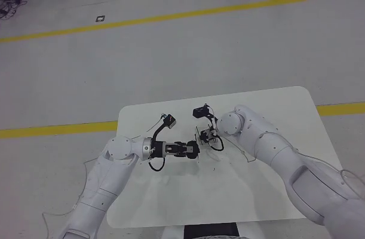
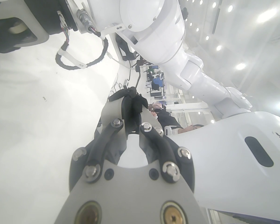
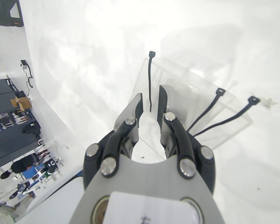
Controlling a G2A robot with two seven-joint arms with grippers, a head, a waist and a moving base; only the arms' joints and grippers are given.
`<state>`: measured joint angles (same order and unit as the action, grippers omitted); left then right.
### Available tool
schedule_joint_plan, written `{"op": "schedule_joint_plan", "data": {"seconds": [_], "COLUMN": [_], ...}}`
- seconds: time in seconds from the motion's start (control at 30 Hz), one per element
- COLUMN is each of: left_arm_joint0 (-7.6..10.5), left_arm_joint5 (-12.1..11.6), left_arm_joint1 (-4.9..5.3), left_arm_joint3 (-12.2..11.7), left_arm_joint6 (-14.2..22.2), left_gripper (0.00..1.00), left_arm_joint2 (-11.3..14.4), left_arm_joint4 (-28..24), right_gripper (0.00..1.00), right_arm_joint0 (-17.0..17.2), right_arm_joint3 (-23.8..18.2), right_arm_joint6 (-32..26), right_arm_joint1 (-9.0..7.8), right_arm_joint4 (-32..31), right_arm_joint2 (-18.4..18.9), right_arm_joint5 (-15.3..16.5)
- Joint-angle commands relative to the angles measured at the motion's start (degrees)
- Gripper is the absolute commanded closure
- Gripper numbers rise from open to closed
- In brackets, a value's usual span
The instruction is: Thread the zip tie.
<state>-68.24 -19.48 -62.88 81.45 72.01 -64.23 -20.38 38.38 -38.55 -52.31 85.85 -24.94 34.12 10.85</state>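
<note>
A black zip tie (image 3: 149,78) stands upright in a clear plastic holder (image 3: 226,127), head end away from the wrist camera. My right gripper (image 3: 150,95) is open, and the tie's tail hangs between its ribbed pads (image 3: 161,101) without touching them. In the top view this gripper (image 1: 205,136) is at the table's middle. My left gripper (image 1: 193,149) sits just beside it, pointing at it. The left gripper's black fingertips (image 2: 133,103) are pressed together, and I see a black object held between them.
Two more black zip ties (image 3: 206,109) (image 3: 233,115) lean in the same clear holder. The white table (image 1: 260,191) has bare surface on the right and towards the front. The right arm's wrist and cable loop (image 2: 79,64) hang close above the left gripper.
</note>
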Motion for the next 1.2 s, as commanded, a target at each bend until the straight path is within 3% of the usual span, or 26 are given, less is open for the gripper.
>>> {"op": "schedule_joint_plan", "data": {"seconds": [0.0,0.7,0.97,1.17], "left_arm_joint0": [0.00,0.00,0.00,0.00], "left_arm_joint5": [0.00,0.00,0.00,0.00], "left_arm_joint1": [0.00,0.00,0.00,0.00], "left_arm_joint3": [0.00,0.00,0.00,0.00], "left_arm_joint6": [0.00,0.00,0.00,0.00], "left_gripper": [1.00,1.00,1.00,1.00], "left_arm_joint2": [0.00,0.00,0.00,0.00], "left_arm_joint4": [0.00,0.00,0.00,0.00], "right_gripper": [0.85,0.90,1.00,1.00], "right_arm_joint0": [-0.06,-0.83,-1.05,-1.28], "right_arm_joint3": [0.31,3.65,5.06,6.04], "right_arm_joint6": [-0.09,-0.12,0.00,0.45], "right_arm_joint1": [0.17,1.96,2.47,2.71], "right_arm_joint4": [-0.03,-0.36,-0.08,0.24], "right_arm_joint2": [-0.03,0.07,0.43,0.97], "right_arm_joint5": [0.04,0.72,1.63,2.38]}}
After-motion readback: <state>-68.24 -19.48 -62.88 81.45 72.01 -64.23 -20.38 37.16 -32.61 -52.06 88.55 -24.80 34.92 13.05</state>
